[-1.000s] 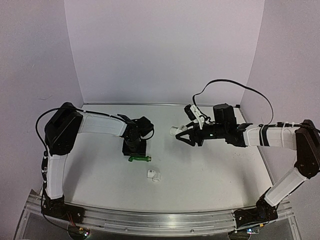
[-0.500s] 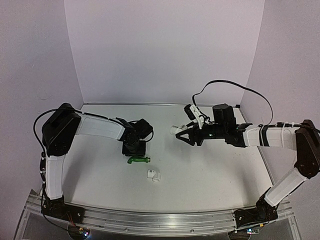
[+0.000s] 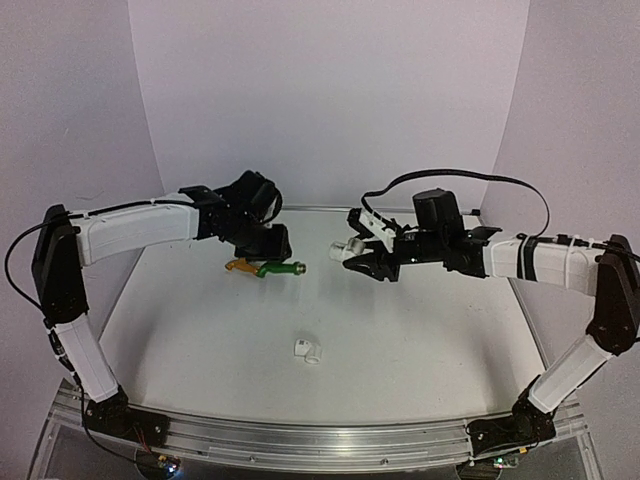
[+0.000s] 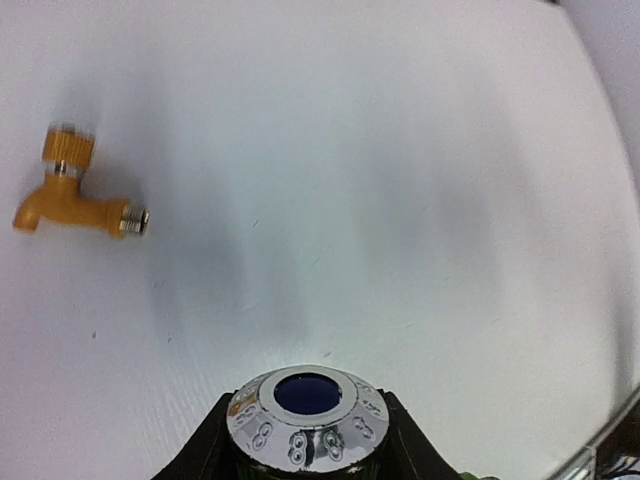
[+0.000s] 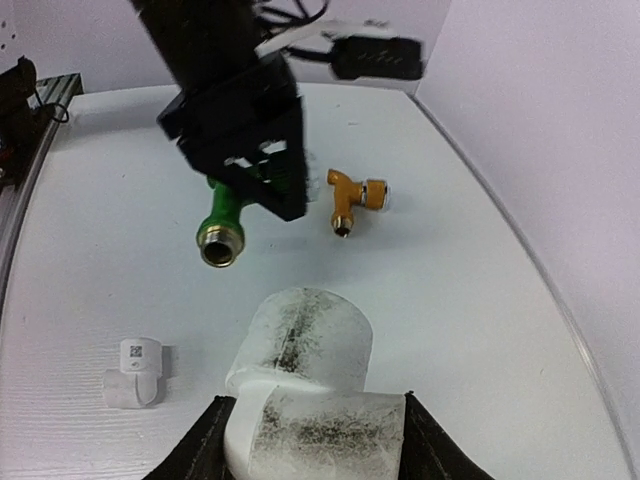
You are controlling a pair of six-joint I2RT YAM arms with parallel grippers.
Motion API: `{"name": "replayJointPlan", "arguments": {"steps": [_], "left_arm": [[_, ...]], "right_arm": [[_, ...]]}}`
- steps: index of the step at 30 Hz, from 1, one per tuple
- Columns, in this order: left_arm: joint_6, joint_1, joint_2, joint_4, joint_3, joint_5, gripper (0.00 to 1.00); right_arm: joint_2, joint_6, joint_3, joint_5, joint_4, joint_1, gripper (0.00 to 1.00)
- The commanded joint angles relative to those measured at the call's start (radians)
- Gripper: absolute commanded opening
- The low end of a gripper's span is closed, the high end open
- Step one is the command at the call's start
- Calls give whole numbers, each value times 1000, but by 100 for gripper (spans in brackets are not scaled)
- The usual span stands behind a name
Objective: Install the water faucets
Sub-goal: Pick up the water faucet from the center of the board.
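The green water faucet (image 3: 280, 268) hangs in the air, my left gripper (image 3: 266, 258) shut on it. Its brass threaded end (image 5: 219, 246) points toward the right arm. The left wrist view shows the faucet's chrome knob (image 4: 305, 412) between the jaws. The orange-yellow faucet (image 3: 238, 266) lies on the table just behind and left of it. My right gripper (image 3: 360, 260) is shut on a scuffed white elbow fitting (image 5: 305, 375), held a short way right of the green faucet, its open end toward the brass thread.
A second small white fitting (image 3: 308, 350) lies on the white table (image 3: 420, 340) in front of the middle. Purple walls close the back and both sides. A metal rail (image 3: 300, 440) runs along the near edge.
My left gripper closed on the green faucet, lifted it off the table and carried it back. The orange-yellow faucet has come into sight. The right gripper shifted slightly left with its fitting.
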Motion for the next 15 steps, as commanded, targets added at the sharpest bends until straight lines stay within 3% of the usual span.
{"name": "replayJointPlan", "arguments": {"steps": [1,8,15], "left_arm": [[77,-2,-26,-57,208,64,0],[29,-4,-11,-123,264,2,0],[-10,-10,-17,-124,271,-67,0]], "right_arm": [[30,-342,109,127,-33,74,0],[54,-527,193,198,-42,91,0],[65,-600,198,233,-42,100,0]]}}
